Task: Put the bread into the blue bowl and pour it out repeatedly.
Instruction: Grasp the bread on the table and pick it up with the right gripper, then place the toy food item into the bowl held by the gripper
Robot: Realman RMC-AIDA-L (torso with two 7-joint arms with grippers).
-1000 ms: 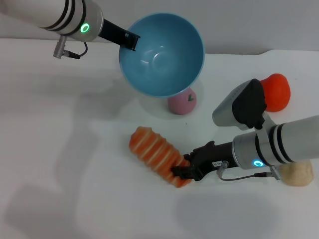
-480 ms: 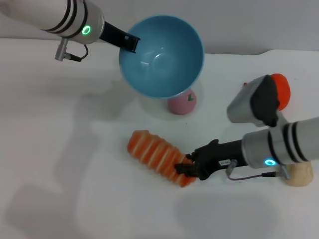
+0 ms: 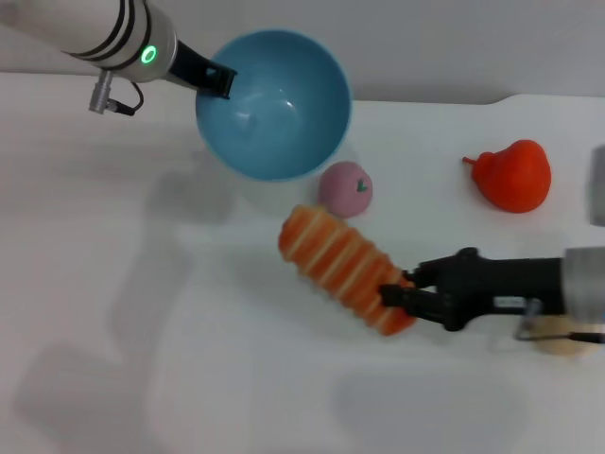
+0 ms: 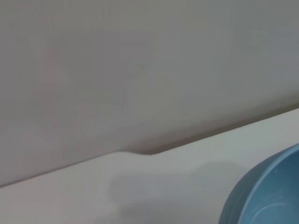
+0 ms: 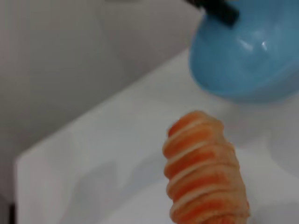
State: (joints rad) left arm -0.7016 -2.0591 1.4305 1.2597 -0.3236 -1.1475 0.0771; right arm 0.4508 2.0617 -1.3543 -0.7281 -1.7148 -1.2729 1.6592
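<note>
Your right end effector, clenched on the bread, has lifted it toward frame centre while the left end effector grips the blue bowl upper left, so loading comes next.

You're looking at 1 bread, orange/cream striped, and 1 blue bowl. You're also seeing 1 pink round toy, 1 red pear-shaped toy, and 1 small tan lump, mostly hidden behind the arm. 2 grippers are showing: left gripper and right gripper. That's making 5 loose items on 1 white table.
</note>
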